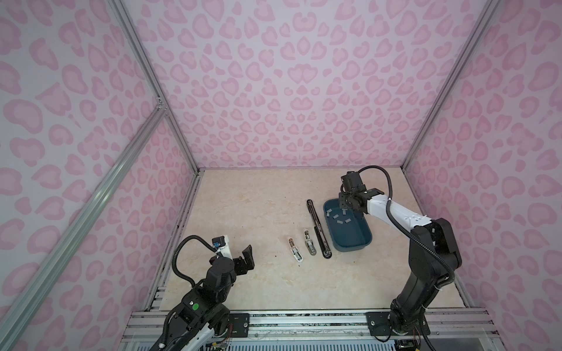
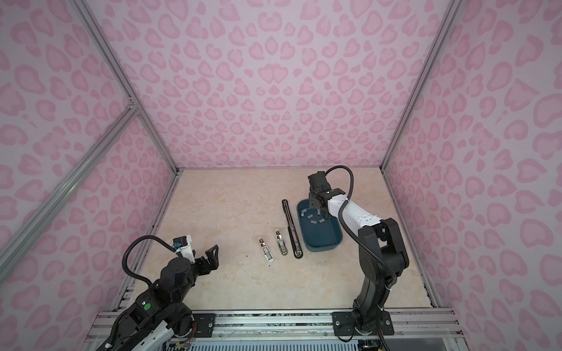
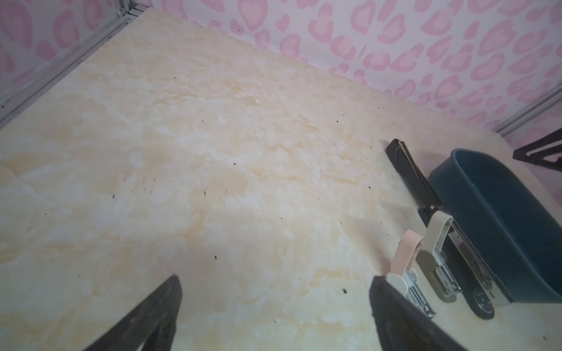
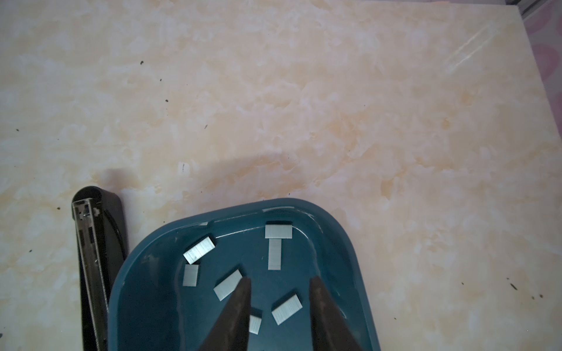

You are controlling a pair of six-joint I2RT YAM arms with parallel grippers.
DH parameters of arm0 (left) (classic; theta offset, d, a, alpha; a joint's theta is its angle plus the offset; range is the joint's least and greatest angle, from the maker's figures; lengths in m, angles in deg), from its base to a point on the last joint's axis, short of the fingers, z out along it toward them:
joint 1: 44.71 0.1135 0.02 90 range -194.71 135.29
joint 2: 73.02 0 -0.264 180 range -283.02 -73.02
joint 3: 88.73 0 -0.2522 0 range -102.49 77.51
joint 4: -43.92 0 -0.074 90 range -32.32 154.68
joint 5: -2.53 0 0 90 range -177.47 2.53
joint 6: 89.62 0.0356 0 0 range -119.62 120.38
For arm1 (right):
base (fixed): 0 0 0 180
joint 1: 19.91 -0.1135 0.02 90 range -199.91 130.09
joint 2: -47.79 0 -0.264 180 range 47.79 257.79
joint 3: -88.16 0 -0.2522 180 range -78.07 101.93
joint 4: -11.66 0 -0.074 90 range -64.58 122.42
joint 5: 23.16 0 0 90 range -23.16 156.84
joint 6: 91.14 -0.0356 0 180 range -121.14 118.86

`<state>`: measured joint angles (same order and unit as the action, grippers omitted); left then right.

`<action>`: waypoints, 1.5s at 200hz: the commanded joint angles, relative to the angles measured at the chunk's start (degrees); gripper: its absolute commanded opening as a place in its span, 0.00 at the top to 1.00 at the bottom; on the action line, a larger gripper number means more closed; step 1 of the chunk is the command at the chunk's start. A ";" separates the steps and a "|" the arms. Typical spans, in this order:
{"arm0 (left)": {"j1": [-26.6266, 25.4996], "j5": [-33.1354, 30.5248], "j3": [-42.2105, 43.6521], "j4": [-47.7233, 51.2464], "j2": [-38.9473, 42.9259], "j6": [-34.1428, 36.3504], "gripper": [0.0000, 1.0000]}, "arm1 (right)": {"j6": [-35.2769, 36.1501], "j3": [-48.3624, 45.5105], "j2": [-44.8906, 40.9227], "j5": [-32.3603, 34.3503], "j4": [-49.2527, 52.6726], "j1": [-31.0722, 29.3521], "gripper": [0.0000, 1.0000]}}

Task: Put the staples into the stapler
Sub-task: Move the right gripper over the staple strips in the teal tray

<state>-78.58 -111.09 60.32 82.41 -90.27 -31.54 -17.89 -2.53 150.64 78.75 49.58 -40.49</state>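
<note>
Our right claw (image 4: 279,280) hangs above the blue tray (image 4: 152,304), its fingers partly apart with nothing gripped between them. Our left claw (image 3: 275,279) is spread wide and empty over the bare table (image 3: 213,152), well apart from the tray.

The staples (image 4: 199,249) all lie loose on the tray floor. One strip (image 4: 286,309) sits right under the gap between the right claw's fingers. Another strip (image 4: 228,284) shows just beside the outer face of one finger.

We judge the step in hand to be picking up a single strip. To do it well, we would take the one beneath the gap, since it lies clear of its neighbours. It sits askew to the fingers, so we would first turn the wrist to take it across its narrow width. Then we would go down until the tips reach the tray floor. We would close softly, as such strips probably snap under a hard squeeze, and lift straight up, keeping clear of the tray wall.

Counting in the right wrist view, we find seven strips, one of them (image 4: 254,323) half hidden behind a finger. Pale marks on the tray wall look like reflections. In both top views there are three staplers, all opened out beside the tray. They are a long black stapler (image 1: 317,231), nearest to the tray, and two small ones, grey (image 1: 309,242) and pink-and-white (image 1: 295,249). We cannot tell which is to be loaded. There is one tray and two claws.
</note>
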 commanded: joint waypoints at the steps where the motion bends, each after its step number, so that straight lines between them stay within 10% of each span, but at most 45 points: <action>1: 0.03 1.05 -1.41 -4.19 -3.79 0.68 0.02 | 1.11 -0.19 1.71 -0.95 2.23 -0.07 0.68; 300: -0.06 1.12 -2.17 -4.89 -7.62 0.46 0.00 | -1.25 4.47 15.80 -5.92 2.37 3.26 0.73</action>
<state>-78.62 -109.41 58.22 79.00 -97.92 -30.95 -18.55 1.98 165.39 74.11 51.40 -37.52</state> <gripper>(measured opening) 0.997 0.281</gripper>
